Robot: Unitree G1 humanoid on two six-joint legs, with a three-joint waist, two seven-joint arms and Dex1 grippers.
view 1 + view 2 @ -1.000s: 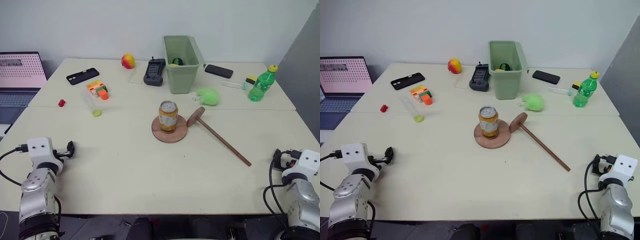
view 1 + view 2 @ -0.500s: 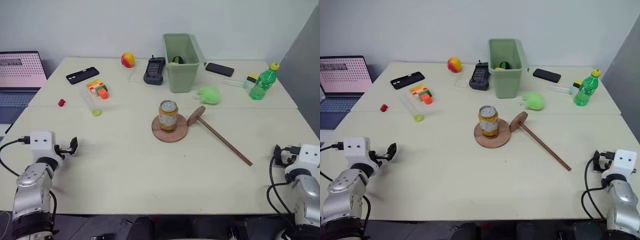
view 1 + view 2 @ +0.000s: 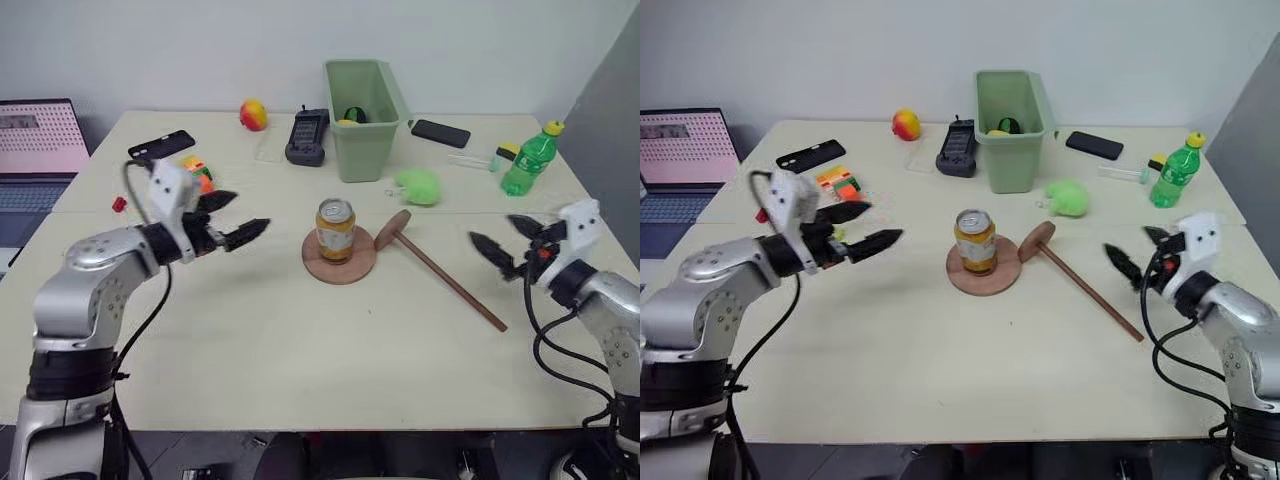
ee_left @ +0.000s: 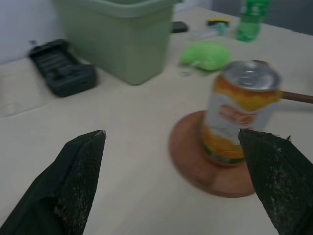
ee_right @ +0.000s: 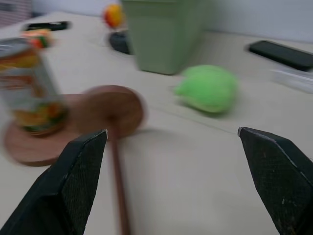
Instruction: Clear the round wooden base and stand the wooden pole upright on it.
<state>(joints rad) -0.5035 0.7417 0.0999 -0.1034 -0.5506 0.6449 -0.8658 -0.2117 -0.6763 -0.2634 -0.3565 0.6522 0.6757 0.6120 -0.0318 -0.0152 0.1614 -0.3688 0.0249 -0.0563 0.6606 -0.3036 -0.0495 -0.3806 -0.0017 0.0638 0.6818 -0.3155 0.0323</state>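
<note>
Our left end effector (image 3: 232,217) and right end effector (image 3: 508,244) are both wide open and hold nothing. The can (image 3: 336,229) stands on the round wooden base (image 3: 339,266) in the middle of the worktop (image 3: 250,330). The wooden pole (image 3: 445,281) lies beside it, its disc leaning on the base. If we bump the can, it could tip and roll. We cannot see the base's hole under the can.
</note>
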